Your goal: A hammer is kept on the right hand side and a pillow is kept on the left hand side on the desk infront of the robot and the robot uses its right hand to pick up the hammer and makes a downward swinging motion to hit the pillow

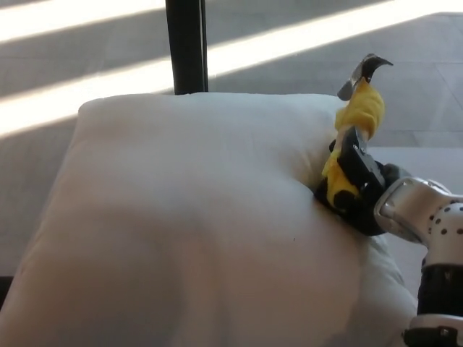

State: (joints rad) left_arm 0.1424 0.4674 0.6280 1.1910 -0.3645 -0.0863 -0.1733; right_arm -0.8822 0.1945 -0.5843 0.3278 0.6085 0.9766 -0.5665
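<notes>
Yellow rubber wraps the handle of the hammer [356,123], and the right robot hand [354,189] is closed around its lower part, holding it nearly upright at the right edge of the pillow [195,217]. Its grey steel claw head points up and away. That head is hard and curved; the white pillow is soft, plump and lightly dented under the hand. The grip sits low on the handle, so a swing could twist the hammer loose, or, seemingly, land off the pillow's edge. No left robot hand shows.
</notes>
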